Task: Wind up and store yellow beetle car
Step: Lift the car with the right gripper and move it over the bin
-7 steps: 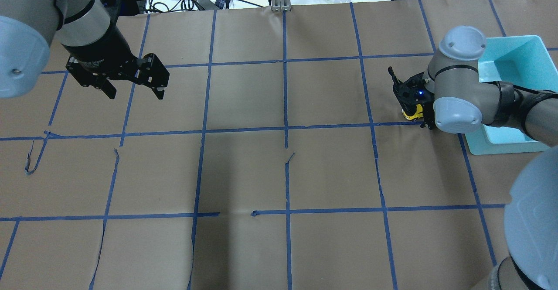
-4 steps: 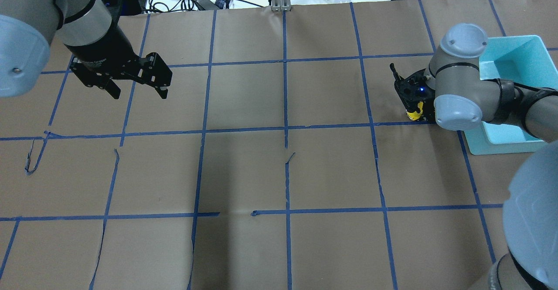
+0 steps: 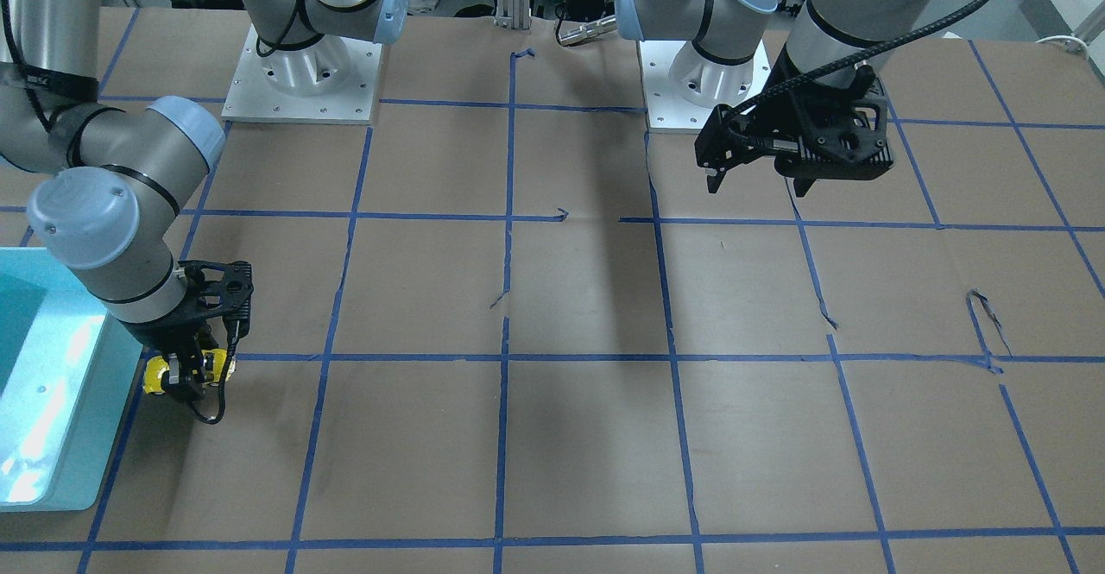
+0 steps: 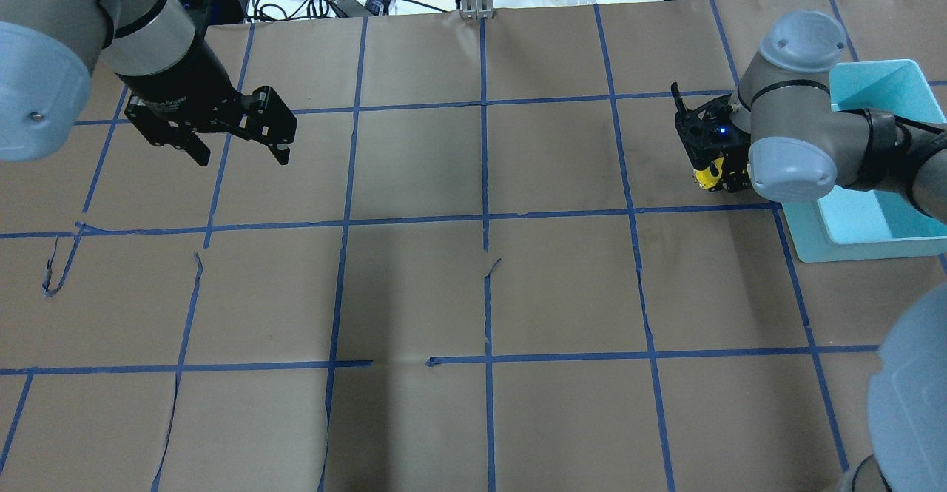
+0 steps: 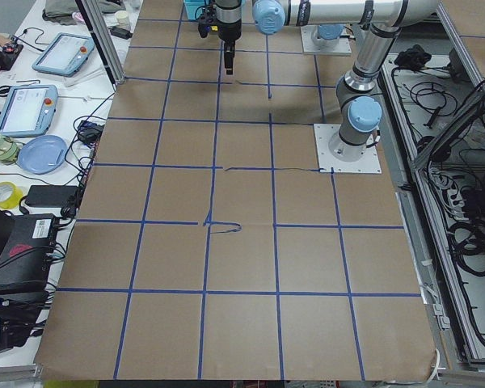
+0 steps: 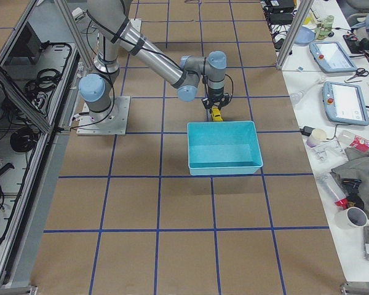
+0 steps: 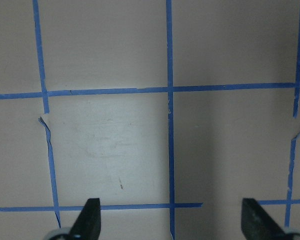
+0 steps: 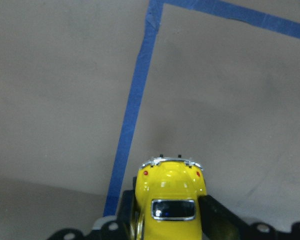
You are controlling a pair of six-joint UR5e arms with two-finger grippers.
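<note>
Arms: two, the left arm (image 4: 140, 33) and the right arm (image 4: 795, 137).
Grippers: two, one per arm, the left gripper (image 4: 241, 157) and the right gripper (image 3: 188, 377).
Fingers (image 7: 88, 219): two on each gripper, four in all.
Car (image 8: 171, 205): one, yellow.
Bin (image 6: 224, 167): one, teal.
Table (image 4: 414, 292): one.
Pendants (image 5: 62, 53): two, on the side bench.

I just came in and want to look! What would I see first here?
The shiny yellow beetle car, pinched in the right gripper right beside a big turquoise bin. Far on the other side, the left gripper hangs open over brown paper gridded with blue tape.
</note>
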